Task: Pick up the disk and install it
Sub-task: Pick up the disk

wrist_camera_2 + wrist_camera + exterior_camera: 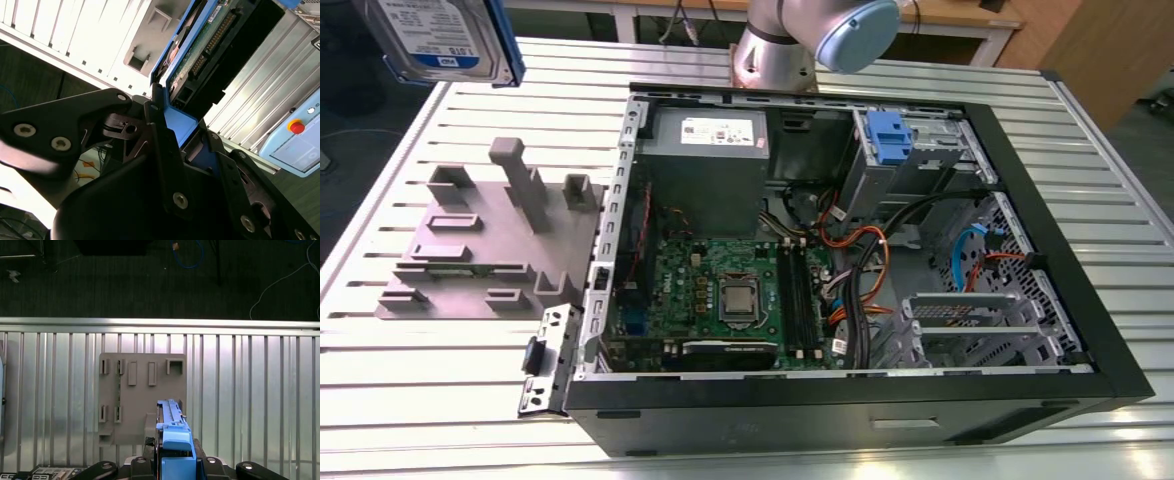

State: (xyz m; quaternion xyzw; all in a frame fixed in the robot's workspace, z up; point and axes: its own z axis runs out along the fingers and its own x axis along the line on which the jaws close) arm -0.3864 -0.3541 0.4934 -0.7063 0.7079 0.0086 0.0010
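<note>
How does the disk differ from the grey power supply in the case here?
The disk is clamped in the gripper, off the table at the exterior view's upper left; the power supply sits mounted inside the open computer case. The disk is a thin slab; the power supply is a bulky box. The disk has blue side rails and a white-and-blue label; the power supply is grey with a white sticker. Both are rectangular.

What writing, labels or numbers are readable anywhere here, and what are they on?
On the disk: white-and-blue printed face, too blurred to quote reliably.
On the white sticker of the grey box: lines of print, too small to read.
On the pale blue panel with the red button: no legible text.
Nothing here can be quoted with confidence.
</note>
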